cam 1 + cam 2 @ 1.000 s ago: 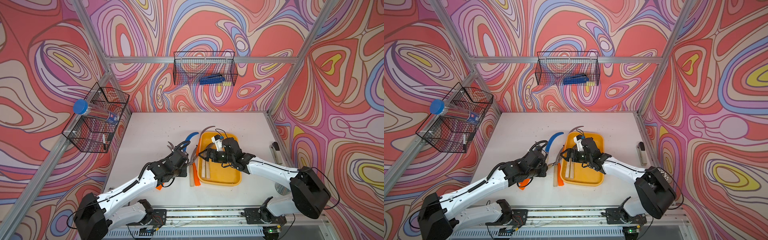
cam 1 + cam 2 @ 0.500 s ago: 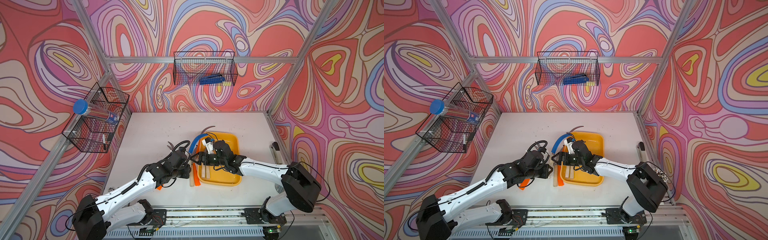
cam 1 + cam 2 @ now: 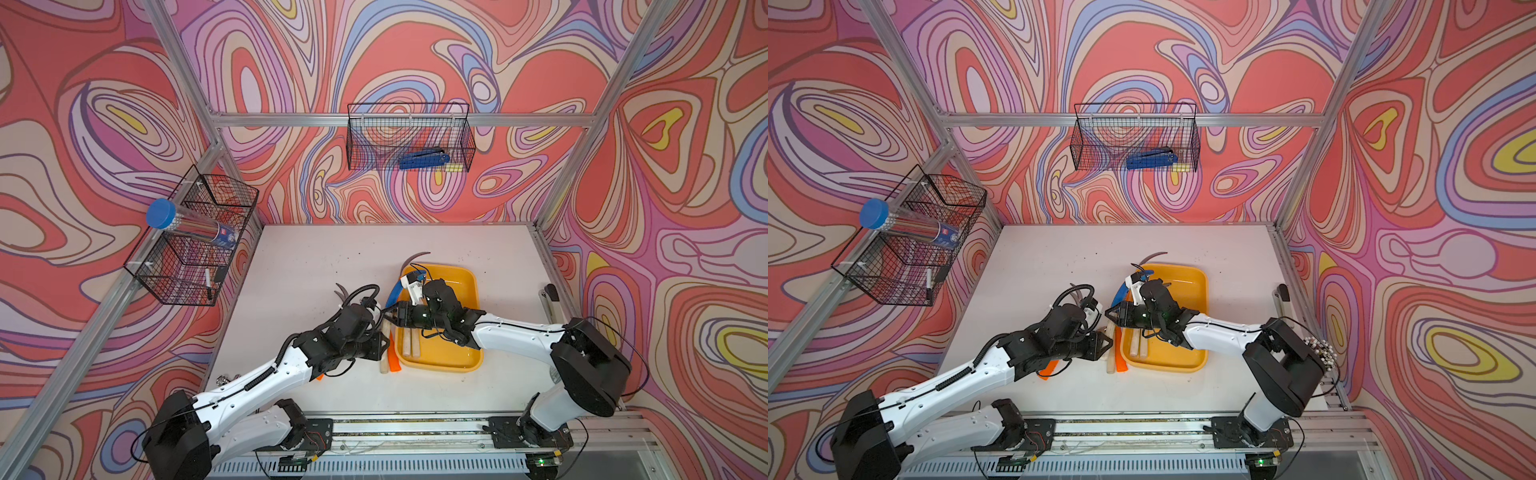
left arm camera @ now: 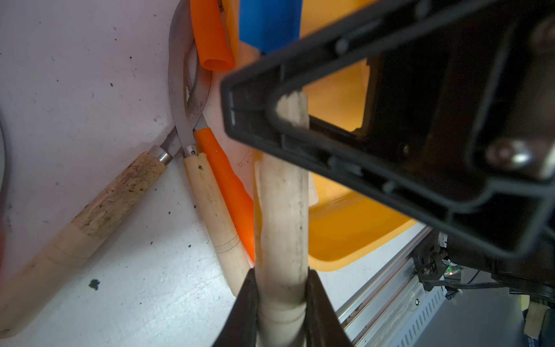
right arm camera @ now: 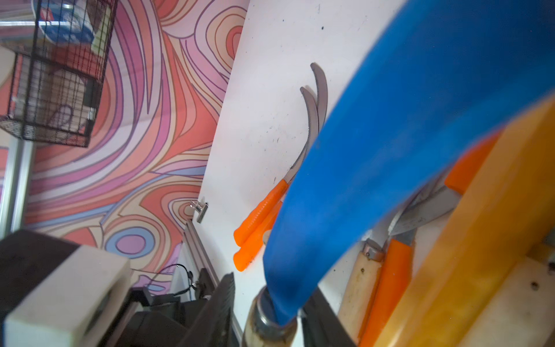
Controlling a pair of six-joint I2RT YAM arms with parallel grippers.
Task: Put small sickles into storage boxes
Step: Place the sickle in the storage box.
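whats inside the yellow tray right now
Two pale wooden handles lie side by side along the left wall of the yellow tray. The right arm reaches across the tray and covers their blades and the middle, so anything else lying there is hidden.

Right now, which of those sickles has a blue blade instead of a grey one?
The sickle whose pale wooden handle the left pincer grips, at the rim of the yellow tray. Its blade is bright blue; every other blade in view is grey.

Both top views looked steeply down on the whole white tabletop (image 3: pixel 311 257); the close wrist cameras shared the blue-bladed sickle (image 5: pixel 390 135).
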